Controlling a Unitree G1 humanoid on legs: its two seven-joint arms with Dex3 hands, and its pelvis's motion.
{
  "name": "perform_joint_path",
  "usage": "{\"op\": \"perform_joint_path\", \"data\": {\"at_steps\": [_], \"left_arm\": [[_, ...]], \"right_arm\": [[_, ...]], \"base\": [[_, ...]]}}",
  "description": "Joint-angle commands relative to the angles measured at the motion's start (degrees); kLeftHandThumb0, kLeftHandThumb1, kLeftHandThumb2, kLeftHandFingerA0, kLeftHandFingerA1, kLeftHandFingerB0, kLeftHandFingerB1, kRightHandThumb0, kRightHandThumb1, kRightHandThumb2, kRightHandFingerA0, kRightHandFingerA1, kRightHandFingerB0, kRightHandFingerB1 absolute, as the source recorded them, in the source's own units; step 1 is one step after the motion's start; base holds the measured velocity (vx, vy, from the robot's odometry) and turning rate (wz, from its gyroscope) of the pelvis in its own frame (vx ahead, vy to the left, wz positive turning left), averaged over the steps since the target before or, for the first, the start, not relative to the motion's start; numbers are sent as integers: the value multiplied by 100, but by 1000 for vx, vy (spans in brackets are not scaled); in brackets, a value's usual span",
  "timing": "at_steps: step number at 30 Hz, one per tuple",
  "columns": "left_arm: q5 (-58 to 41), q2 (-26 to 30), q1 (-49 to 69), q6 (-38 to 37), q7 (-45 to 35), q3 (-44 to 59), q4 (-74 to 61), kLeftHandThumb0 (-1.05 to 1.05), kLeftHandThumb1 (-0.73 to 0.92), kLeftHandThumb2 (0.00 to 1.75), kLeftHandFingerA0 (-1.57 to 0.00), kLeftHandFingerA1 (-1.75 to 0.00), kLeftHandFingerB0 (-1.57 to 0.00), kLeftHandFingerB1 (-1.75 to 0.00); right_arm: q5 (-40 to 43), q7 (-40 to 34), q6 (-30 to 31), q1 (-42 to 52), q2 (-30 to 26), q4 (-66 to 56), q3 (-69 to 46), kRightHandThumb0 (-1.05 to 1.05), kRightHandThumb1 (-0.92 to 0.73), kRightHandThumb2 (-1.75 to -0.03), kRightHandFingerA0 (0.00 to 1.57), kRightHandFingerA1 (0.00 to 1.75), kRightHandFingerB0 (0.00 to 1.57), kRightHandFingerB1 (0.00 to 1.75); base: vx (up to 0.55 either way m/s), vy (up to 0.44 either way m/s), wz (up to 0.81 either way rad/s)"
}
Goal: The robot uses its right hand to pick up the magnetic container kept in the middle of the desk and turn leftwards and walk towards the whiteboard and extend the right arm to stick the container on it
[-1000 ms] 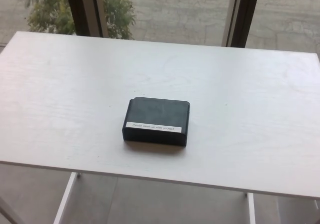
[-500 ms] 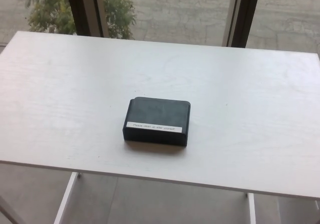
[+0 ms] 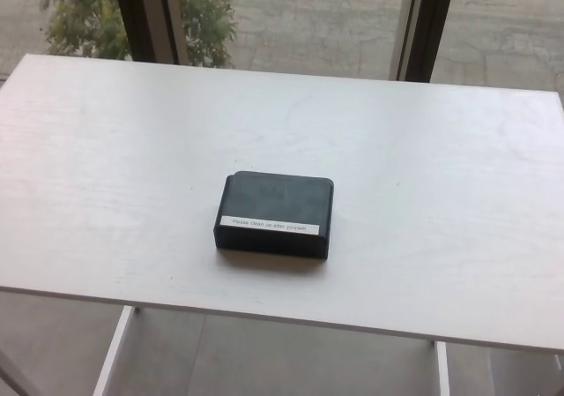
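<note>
Mid-desk point(image 3: 106, 149), flat, label strip facing near edge: black magnetic container point(image 3: 274, 213), untouched. Neither hand in view; finger state impossible to tell, no placing relative to fingers possible. Step: pre-reach. Next: right hand over container, grasp across sides.

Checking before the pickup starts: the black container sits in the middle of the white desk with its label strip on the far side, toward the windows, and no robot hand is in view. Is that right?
Not quite. In the head view the label strip runs along the container's near side, toward the robot, not the window side. The rest holds: the container sits mid-desk and neither hand shows.
</note>
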Motion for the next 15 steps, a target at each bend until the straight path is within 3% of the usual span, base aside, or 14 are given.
{"op": "perform_joint_path", "data": {"at_steps": [1,3,10,11,12,13,14,15], "left_arm": [[-235,35,-24,-44,11,94,-146,11,51,109,-98,-97,-90,-92],[-205,3,9,-34,36,77,-161,15,54,103,-100,-94,-89,-89],[-246,-29,-20,-81,24,43,51,14,55,104,-98,-95,-88,-89],[-309,-75,-11,-92,1,53,74,12,60,96,-99,-93,-91,-88],[-319,-105,31,-99,-14,41,54,9,55,112,-96,-96,-89,-92],[-322,-125,62,-104,-23,31,37,9,55,112,-96,-96,-89,-92],[-273,-135,112,-235,-17,15,140,11,55,114,-95,-95,-89,-91],[-211,-138,158,-397,-5,0,277,11,55,114,-95,-95,-89,-91]], "right_arm": [[345,135,130,-370,-143,-866,61,-12,-73,-63,84,48,49,37],[311,275,314,-449,-228,-1248,176,-12,-70,-61,79,48,43,37],[121,702,1476,-938,-604,-2693,758,-27,-62,-59,76,47,45,36],[-1,1026,1994,-1188,-906,-3084,1029,-43,-51,-78,62,59,33,45],[-38,1188,2249,-1355,-1046,-3189,1189,-41,-59,-57,62,46,35,32],[-60,1286,2394,-1462,-1126,-3234,1287,-41,-59,-57,62,46,35,32],[-216,1572,2804,-1815,-1311,-3283,1574,-52,-55,-57,50,47,27,30],[-391,1872,3270,-2203,-1517,-3334,1896,-52,-55,-57,50,47,27,30]], "base": [[0,0,0],[0,0,0],[0,0,0],[0,0,0],[0,0,0],[0,0,0],[0,0,0],[0,0,0]]}}
